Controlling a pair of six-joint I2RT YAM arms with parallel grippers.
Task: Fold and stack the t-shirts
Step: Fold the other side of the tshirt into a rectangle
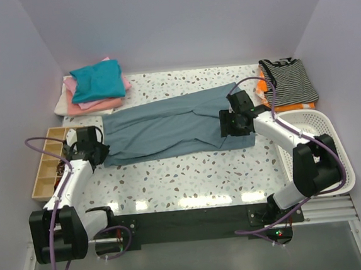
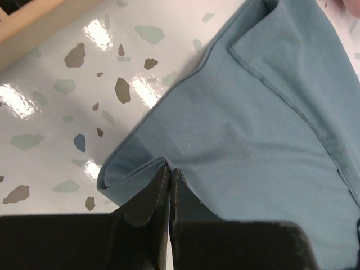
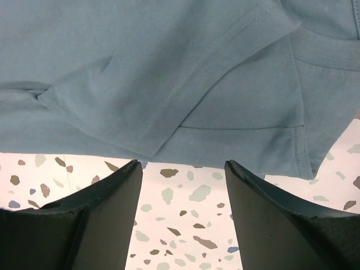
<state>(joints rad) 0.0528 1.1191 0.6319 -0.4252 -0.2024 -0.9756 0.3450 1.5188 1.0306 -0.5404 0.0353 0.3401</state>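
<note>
One large slate-blue cloth t-shirt (image 1: 167,130) lay mid speckled white table (image 1: 190,178), sides apparently folded in. Your left gripper (image 2: 169,169) pinched its hem; right gripper (image 3: 181,164) gaped empty beside sleeve. Teal-topped folded shirt stack (image 1: 97,84) sat at table's far-left corner. Crosswise fold, stacking undone.

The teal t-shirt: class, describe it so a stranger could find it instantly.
On the speckled table, look to the far left corner. There the teal t-shirt lies folded topmost, over a pink shirt and a white shirt.
</note>
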